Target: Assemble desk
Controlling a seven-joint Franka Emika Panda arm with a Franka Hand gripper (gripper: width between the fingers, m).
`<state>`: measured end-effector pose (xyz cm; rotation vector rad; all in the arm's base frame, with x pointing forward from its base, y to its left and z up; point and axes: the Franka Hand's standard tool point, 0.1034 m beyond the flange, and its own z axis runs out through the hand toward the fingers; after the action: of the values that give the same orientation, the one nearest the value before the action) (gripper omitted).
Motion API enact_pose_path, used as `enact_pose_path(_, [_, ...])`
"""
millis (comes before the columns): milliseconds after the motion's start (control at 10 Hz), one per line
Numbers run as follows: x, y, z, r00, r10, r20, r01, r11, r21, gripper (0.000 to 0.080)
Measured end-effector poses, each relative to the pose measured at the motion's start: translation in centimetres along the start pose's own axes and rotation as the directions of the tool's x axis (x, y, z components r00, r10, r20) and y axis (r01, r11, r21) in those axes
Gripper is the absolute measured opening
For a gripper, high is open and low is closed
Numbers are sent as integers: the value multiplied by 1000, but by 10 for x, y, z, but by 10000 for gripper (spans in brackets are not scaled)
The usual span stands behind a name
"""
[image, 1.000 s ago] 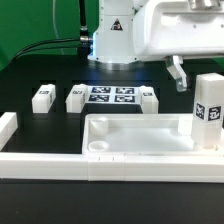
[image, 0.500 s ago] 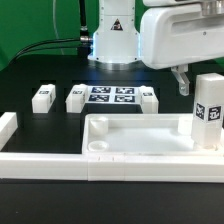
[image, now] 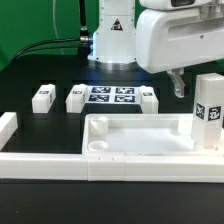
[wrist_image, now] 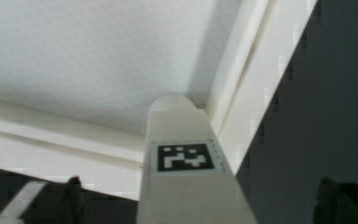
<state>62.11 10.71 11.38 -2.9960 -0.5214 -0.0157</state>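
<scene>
Wide-open, empty claw [wrist_image: 194, 203]. Below it, upright leg [wrist_image: 188, 150] in tabletop [image: 140, 135] corner. Probably light, stiff, slick plastic; pinch flat sides near top.

Bright even light, blurry wrist view

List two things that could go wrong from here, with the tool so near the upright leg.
1. The open tool hangs close to the upright leg at the corner of the tabletop; a misaligned approach could knock the leg over.
2. Whether that leg is fully seated cannot be seen; gripping it could tilt it or shift the tabletop.
</scene>
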Motion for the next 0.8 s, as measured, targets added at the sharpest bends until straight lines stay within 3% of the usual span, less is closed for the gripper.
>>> enact_pose_path(100, [1,-2,0,1000,-5,-1,5,1000,1,637])
enact_pose_path(300, [0,0,0,1000,-2,-1,2,1000,0,291])
enact_pose_path(600, [0,2,0,1000,16,-2,-16,1000,-1,292])
enact_pose_path(800, [-3,0,0,960,280,-9,-280,960,14,292])
